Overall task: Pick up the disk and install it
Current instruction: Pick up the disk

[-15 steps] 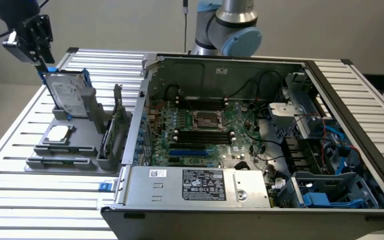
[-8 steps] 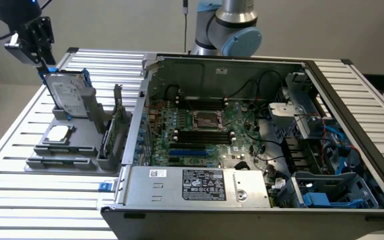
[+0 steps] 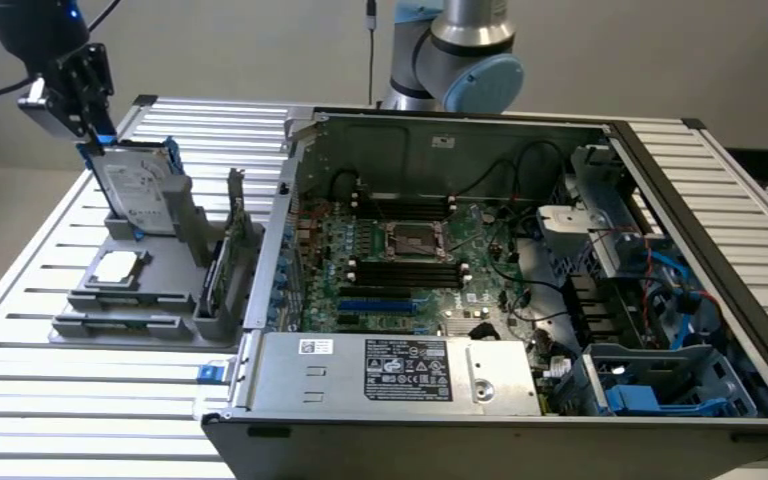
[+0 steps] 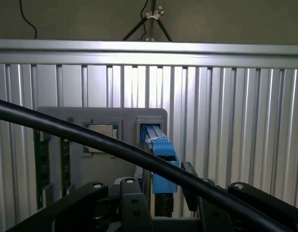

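The disk [image 3: 141, 188] stands on edge in a slot of the grey holder [image 3: 128, 300] at the exterior view's left, silver with a white label and blue rails. My gripper [image 3: 99, 128] hangs just above its top edge, pointing straight down. In the wrist view the disk's blue rail [image 4: 163, 157] runs up between my two black fingers [image 4: 133, 200], which stand open on either side of it with a gap. Nothing is gripped.
The open computer case [image 3: 704, 200] takes up the middle and right of the slatted metal table [image 3: 64, 400], with the silver power-supply box [image 3: 411, 370] in front and a blue drive bay [image 3: 651, 392]. The holder also carries a small square chip [image 3: 117, 266] and upright memory sticks [image 3: 224, 275]. A black cable [image 4: 91, 141] crosses the wrist view.
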`<control>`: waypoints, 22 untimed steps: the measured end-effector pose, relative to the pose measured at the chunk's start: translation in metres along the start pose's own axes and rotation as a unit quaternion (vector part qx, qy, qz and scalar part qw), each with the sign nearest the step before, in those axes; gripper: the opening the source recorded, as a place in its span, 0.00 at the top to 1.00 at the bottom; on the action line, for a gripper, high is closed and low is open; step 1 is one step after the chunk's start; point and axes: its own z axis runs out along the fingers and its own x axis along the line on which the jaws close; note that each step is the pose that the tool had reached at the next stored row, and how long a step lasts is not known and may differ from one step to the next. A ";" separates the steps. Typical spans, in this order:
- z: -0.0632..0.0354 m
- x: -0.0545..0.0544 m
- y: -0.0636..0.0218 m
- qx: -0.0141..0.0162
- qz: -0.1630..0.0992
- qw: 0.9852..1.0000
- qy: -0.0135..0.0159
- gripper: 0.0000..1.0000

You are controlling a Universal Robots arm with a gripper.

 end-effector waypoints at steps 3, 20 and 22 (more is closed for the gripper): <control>0.0054 0.000 0.0000 0.000 0.000 1.000 -0.001 0.56; 0.0353 0.000 -0.0004 -0.001 0.000 1.000 -0.002 0.56; 0.0358 0.000 -0.0004 -0.004 0.000 1.000 -0.002 0.56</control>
